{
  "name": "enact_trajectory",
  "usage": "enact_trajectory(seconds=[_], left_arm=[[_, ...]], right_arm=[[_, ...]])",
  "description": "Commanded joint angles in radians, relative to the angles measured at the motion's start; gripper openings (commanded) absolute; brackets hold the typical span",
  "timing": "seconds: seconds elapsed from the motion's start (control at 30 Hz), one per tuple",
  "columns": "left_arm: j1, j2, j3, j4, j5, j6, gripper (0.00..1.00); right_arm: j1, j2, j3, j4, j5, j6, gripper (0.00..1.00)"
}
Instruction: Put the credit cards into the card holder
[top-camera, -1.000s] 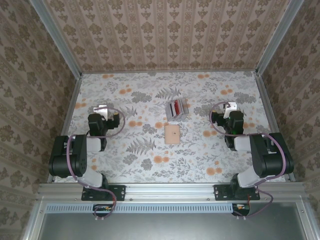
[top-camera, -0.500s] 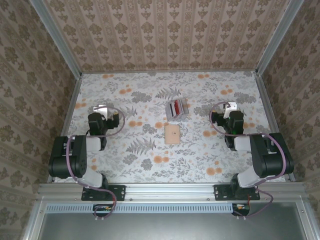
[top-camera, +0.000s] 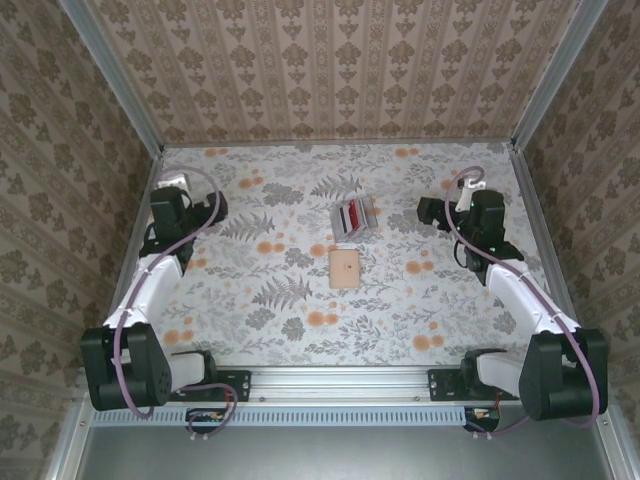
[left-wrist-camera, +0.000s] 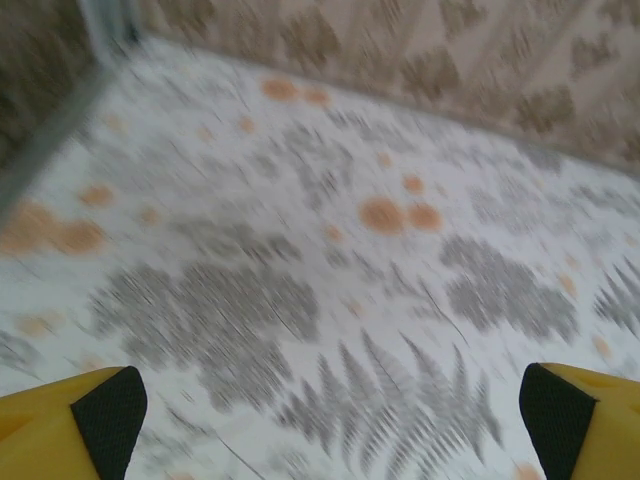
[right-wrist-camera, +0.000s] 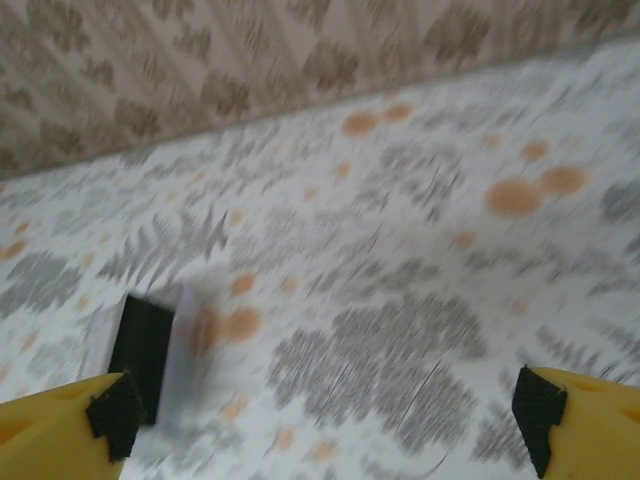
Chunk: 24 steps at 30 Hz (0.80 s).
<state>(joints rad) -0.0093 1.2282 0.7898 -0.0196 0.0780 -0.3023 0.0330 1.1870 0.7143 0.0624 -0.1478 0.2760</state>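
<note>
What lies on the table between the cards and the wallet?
Nothing. In the top view, a bare strip of flowered table separates the cards from the wallet.

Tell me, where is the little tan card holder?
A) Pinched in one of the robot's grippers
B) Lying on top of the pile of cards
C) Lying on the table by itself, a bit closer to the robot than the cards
C: in the top view the card holder lies flat, nearer the arm bases than the credit cards, with a gap between them and both grippers far off to the sides.
</note>
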Motion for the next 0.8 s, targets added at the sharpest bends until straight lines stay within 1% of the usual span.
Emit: enact_trajectory(seconds=[0.0,0.07,0.17,0.2,0.27,0.37,0.43,0.53,0.6,0.77], left_arm=[[-0.060,-0.013,-0.002,-0.130,0.163,-0.098,1.00],[-0.115,-0.019,-0.008,-0.147,0.188,-0.098,1.00],[-0.205,-0.027,-0.011,-0.188,0.193,-0.098,1.00],[-0.233,-0.029,-0.016,-0.195,0.201,-0.104,1.00],[-0.283,-0.029,-0.029,-0.203,0.224,-0.123,1.00],[-0.343,-0.019,-0.062,-0.193,0.241,-0.151,1.00],[-0.357,-0.002,-0.092,-0.165,0.256,-0.171,1.00],[-0.358,0.039,-0.100,-0.146,0.286,-0.197,1.00],[-0.358,0.054,-0.101,-0.127,0.298,-0.211,1.00],[-0.362,0.072,-0.098,-0.101,0.303,-0.238,1.00]], right_arm=[[0.054,0.017,0.058,-0.237,-0.116,0.084,0.96],[0.103,0.024,0.086,-0.294,-0.120,0.100,0.93],[0.202,0.055,0.133,-0.409,-0.126,0.108,0.88],[0.240,0.071,0.146,-0.447,-0.132,0.105,0.85],[0.308,0.101,0.162,-0.510,-0.109,0.104,0.81],[0.402,0.149,0.182,-0.561,-0.058,0.108,0.69],[0.464,0.194,0.211,-0.582,-0.009,0.113,0.65],[0.547,0.284,0.266,-0.594,0.063,0.112,0.63],[0.592,0.343,0.314,-0.636,0.116,0.104,0.61],[0.656,0.480,0.442,-0.722,0.229,0.056,0.60]])
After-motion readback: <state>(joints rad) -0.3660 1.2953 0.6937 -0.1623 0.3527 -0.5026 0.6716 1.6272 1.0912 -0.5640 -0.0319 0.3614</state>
